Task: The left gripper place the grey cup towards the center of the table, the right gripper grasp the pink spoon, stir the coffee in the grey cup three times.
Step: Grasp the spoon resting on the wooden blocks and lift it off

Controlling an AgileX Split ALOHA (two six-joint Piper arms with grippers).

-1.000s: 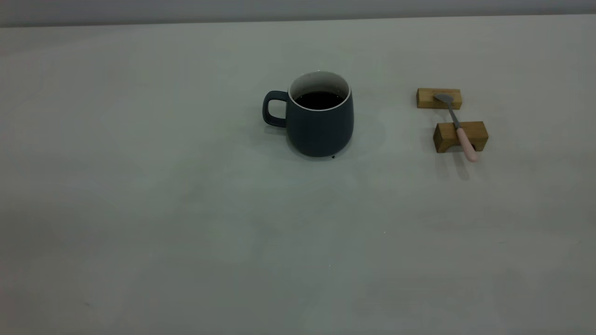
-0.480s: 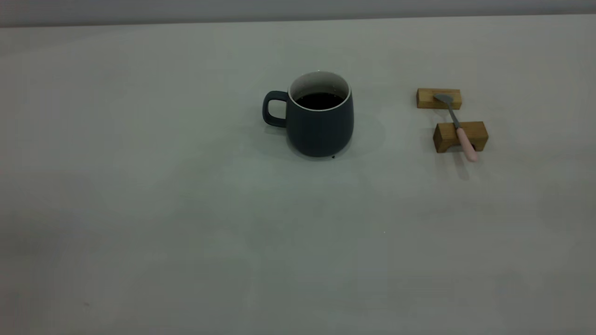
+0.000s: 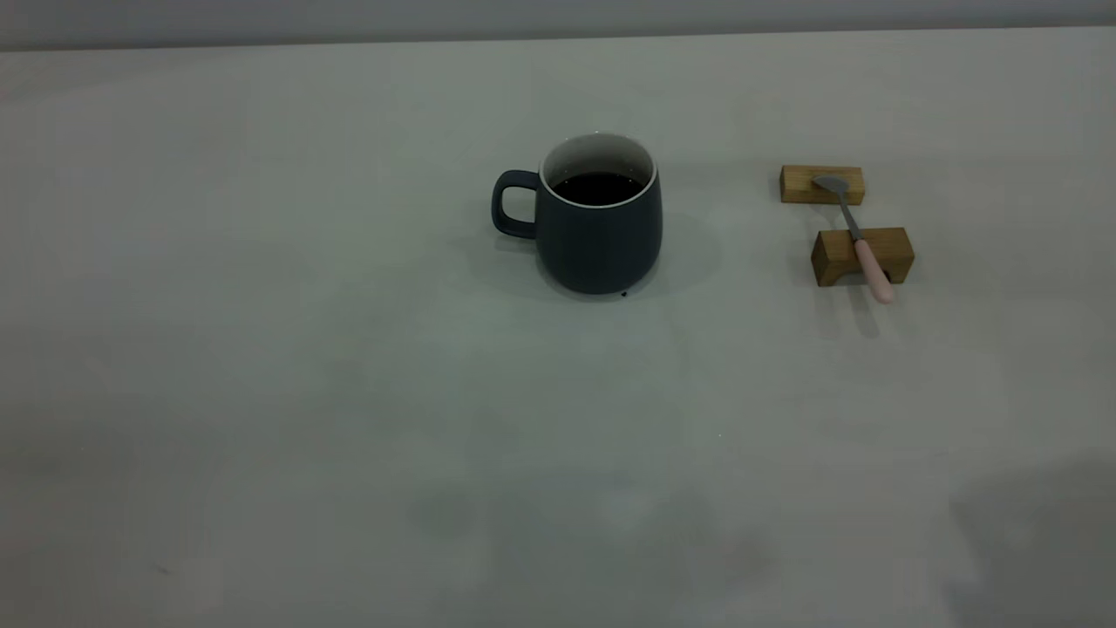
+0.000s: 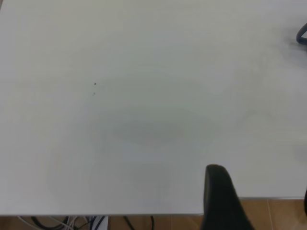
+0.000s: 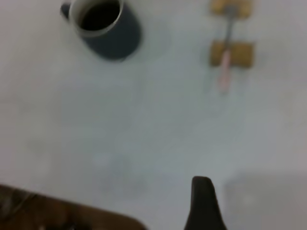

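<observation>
Slate-grey, the grey cup [image 3: 598,215] stands upright near the middle of the tabletop [image 3: 261,392], with the coffee [image 3: 598,187] inside and its handle toward the left side. Well apart to its right, the pink spoon [image 3: 859,240] lies across two wooden blocks [image 3: 863,255]. Neither arm appears in the exterior view; each wrist view shows only one dark finger tip, but both pincers are open. Judging from this, the cup seems placed already; next, the right pincer must descend on the pink handle.

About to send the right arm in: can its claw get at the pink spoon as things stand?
Probably yes. The pink spoon lies across two wooden blocks, its pink handle overhanging the nearer one, with nothing above or beside it; the grey cup stands well apart.
</observation>
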